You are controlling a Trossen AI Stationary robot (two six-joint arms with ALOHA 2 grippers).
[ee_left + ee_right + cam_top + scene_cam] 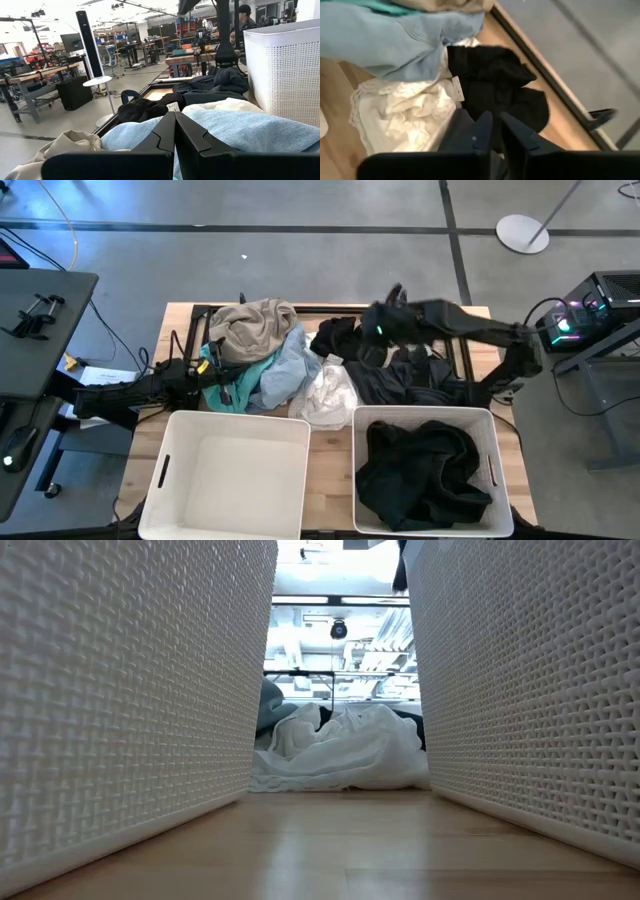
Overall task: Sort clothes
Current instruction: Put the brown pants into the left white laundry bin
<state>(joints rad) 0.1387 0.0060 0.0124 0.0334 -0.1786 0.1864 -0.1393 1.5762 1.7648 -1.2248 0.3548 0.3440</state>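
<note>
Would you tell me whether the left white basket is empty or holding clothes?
Empty: the left basket shows only its bare white floor in the high view.

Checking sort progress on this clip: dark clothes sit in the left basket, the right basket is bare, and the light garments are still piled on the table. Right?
Baskets are swapped. The high view shows the dark clothes in the right basket, while the left basket is bare. The light garments are indeed still piled on the table.

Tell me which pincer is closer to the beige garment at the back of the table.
Left. The left pincer sits at the pile's left edge, just below the beige garment. The right pincer hovers farther off, over the black clothes.
</note>
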